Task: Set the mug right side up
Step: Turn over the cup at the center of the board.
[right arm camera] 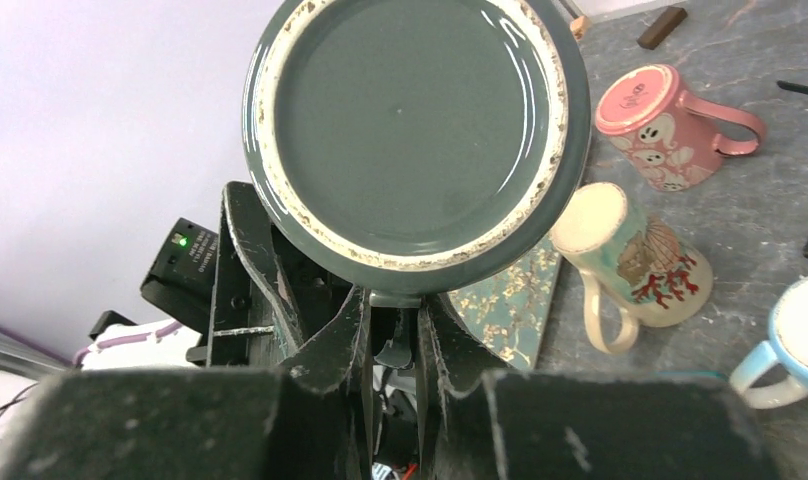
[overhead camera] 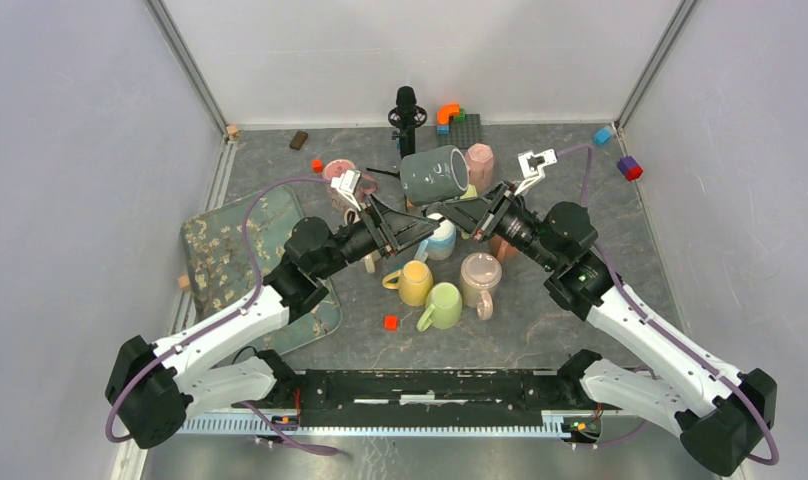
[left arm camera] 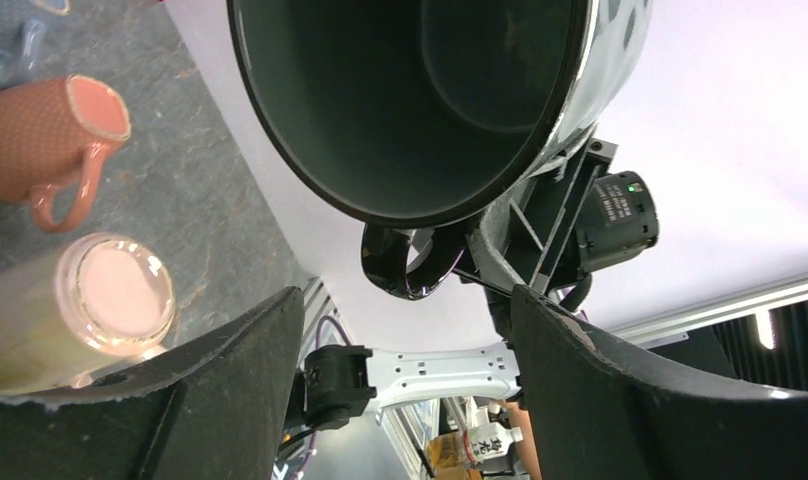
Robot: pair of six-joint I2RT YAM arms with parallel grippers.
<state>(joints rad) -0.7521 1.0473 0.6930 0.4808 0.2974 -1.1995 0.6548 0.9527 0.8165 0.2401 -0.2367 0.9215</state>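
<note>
Two arms on one job. The grey mug (overhead camera: 435,175) (left arm camera: 410,100) (right arm camera: 415,120) is off the mat (overhead camera: 630,230), held in the air just beyond the yellow mug (overhead camera: 415,283). It lies on its side, mouth toward my left wrist camera and base toward my right one.

Right gripper (overhead camera: 467,208) (right arm camera: 392,340): clenched on the mug's handle (right arm camera: 395,300), which sits pinched between the fingers just under the base. This hold carries the whole weight.

Left gripper (overhead camera: 427,222) (left arm camera: 408,300): jaws released and standing wide. The rim is just ahead of them, with no contact that I can see.

Judged step: my left side takes a second hold so the mug can be rolled mouth-up. Notes for doing it well:
- Put one left finger inside the rim and one outside, seated on the wall rather than the lip edge, since the glaze looks slick.
- Right must not let go of the handle until left is firm.
- Roll slowly, mouth rising, base coming down.
- Set down only on bare mat, well apart from the yellow mug and its neighbours.
</note>
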